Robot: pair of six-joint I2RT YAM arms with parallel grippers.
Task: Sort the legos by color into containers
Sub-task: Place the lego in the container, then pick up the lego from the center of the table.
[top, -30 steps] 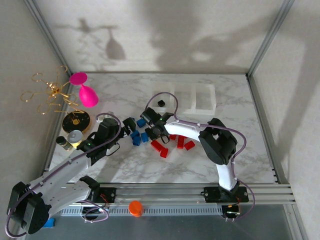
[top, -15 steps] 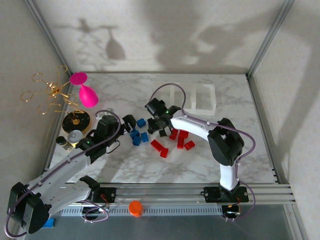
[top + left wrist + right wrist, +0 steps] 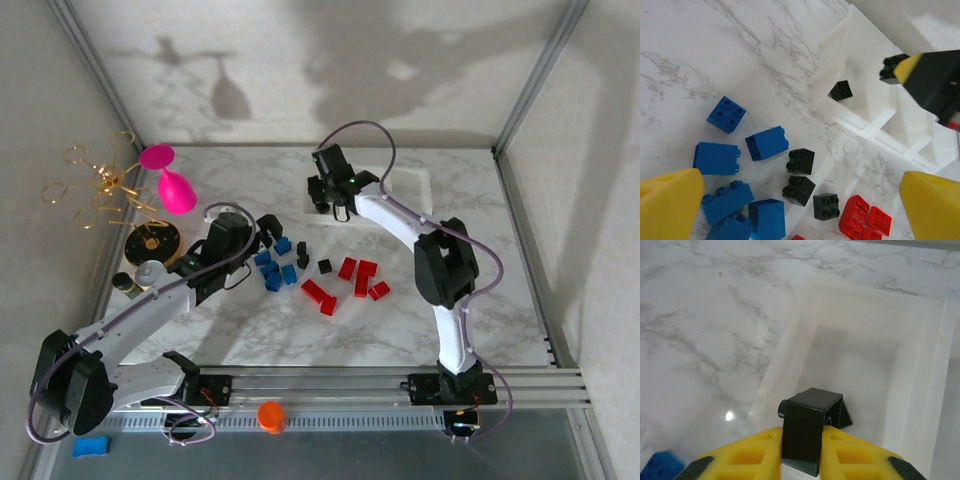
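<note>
Legos [image 3: 316,292]: blue, black and red bricks loose on the marble [image 3: 400,320] beside the tray [image 3: 410,185].
Black lego [image 3: 811,415]: clamped between the fingers of the right gripper [image 3: 802,440], above the tray's end compartment.
Left gripper [image 3: 800,210]: jaws wide, empty, over blue legos [image 3: 767,142].
</note>
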